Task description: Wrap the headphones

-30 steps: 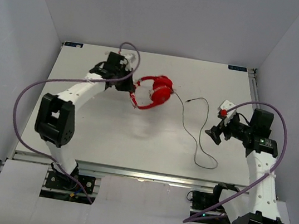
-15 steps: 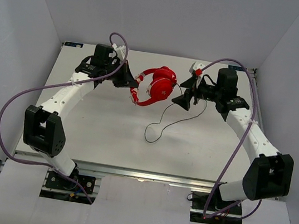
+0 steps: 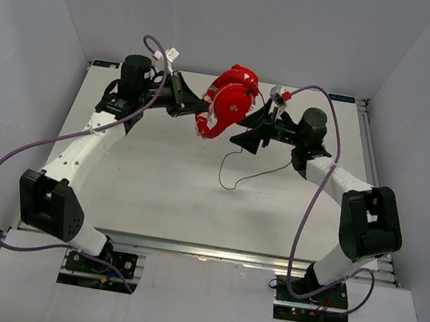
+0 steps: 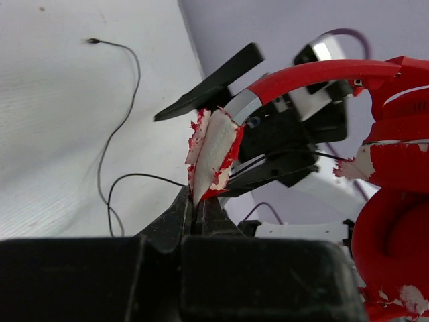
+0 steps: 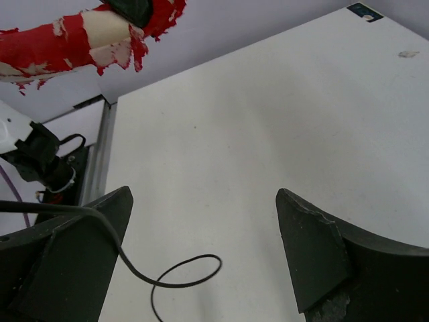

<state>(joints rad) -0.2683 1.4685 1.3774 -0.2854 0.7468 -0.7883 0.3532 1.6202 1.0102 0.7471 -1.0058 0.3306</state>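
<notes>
We look down on the L arm (image 3: 79,149) & R arm (image 3: 367,224), both bolted at the near edge of a white counter (image 3: 154,188). Mid-counter, a thin black cable (image 3: 237,183) lies in a loose curl, and one end rises toward the R arm. Further back the arms bend inward & meet near the far edge. The L gripper (image 3: 190,110) comes in from the left & the R gripper (image 3: 251,127) from the right. The red headphones (image 3: 228,102) hang between them, lifted off the counter.

L wrist cam: the L gripper (image 4: 198,213) is clenched tight on the torn tip of the headband (image 4: 315,72). There the red covering has peeled back to show pale padding. The band arcs up & right to a red earcup (image 4: 395,241), also flaking. Behind it the R gripper's black fingers (image 4: 208,87) sit above & below the band. We can't tell if they touch it.

R wrist cam: the R gripper (image 5: 202,196) is released, fingers wide apart w/ bare counter showing between them. The cable crosses the finger on the picture's left, then curls into a loop on the counter. The worn headband tip shows top left, pinched by the L gripper's dark tip.

Farthest back, pale walls (image 3: 244,20) close in the scene.
</notes>
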